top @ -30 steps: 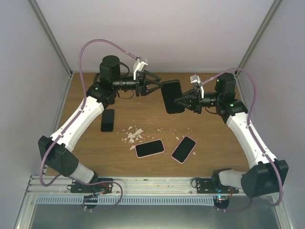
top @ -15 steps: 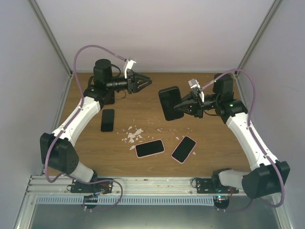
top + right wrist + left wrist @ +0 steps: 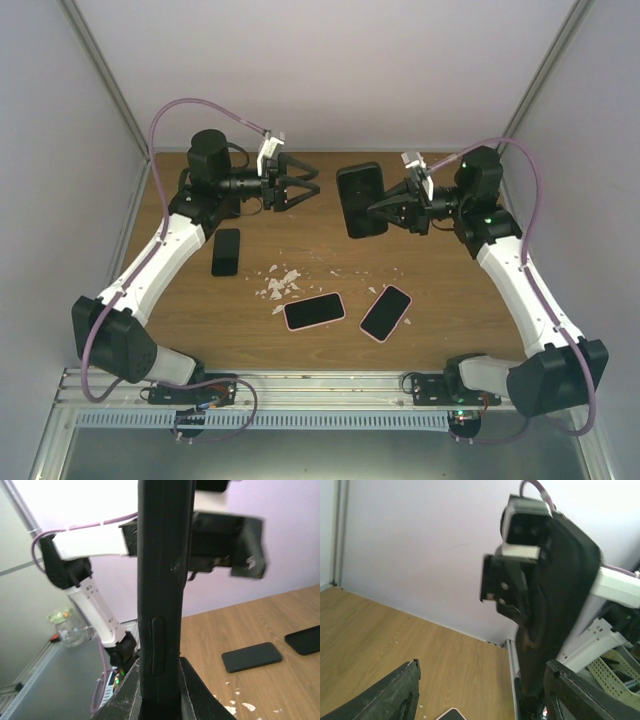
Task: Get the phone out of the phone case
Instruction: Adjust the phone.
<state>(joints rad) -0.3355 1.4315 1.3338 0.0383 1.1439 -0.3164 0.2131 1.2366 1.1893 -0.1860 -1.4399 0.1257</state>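
A black phone case [image 3: 359, 200] hangs above the back of the table, held upright on edge, with my right gripper [image 3: 388, 210] shut on its right side. In the right wrist view the case's side with a button [image 3: 162, 605] runs up between the fingers of my right gripper [image 3: 160, 682]. I cannot make out the phone apart from the case. My left gripper [image 3: 305, 186] is open and empty, a short gap left of the case. The left wrist view has my left gripper [image 3: 482, 695] spread wide below the case [image 3: 562, 595].
A bare black phone [image 3: 226, 251] lies on the wooden table at the left. Two pink-edged phones [image 3: 314, 310] [image 3: 386, 313] lie near the front middle. White crumbs [image 3: 280, 283] are scattered between them. Walls close in the left, back and right.
My left gripper has drawn back to the left, away from the case's edge, and has opened wider. My right gripper still grips the case and has shifted it only slightly.
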